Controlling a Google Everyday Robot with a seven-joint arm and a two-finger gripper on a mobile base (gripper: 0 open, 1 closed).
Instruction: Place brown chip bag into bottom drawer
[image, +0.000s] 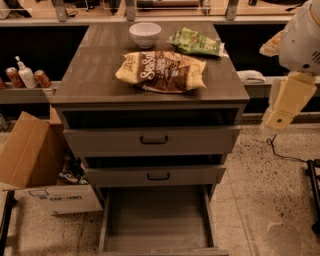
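The brown chip bag (161, 71) lies flat on top of the grey drawer cabinet, near the middle, with its white lettering facing up. The bottom drawer (156, 220) is pulled far out at floor level and its tray holds nothing. My gripper (283, 106) hangs in the air at the right edge of the view, beside the cabinet's right side and higher than its top. It is well apart from the bag and holds nothing that I can see.
A white bowl (145, 34) and a green bag (196, 43) sit at the back of the cabinet top (90, 75). The two upper drawers with black handles (154, 140) stand slightly open. A cardboard box (35, 165) stands on the floor to the left. Cans and a bottle (25, 76) sit on a shelf at the left.
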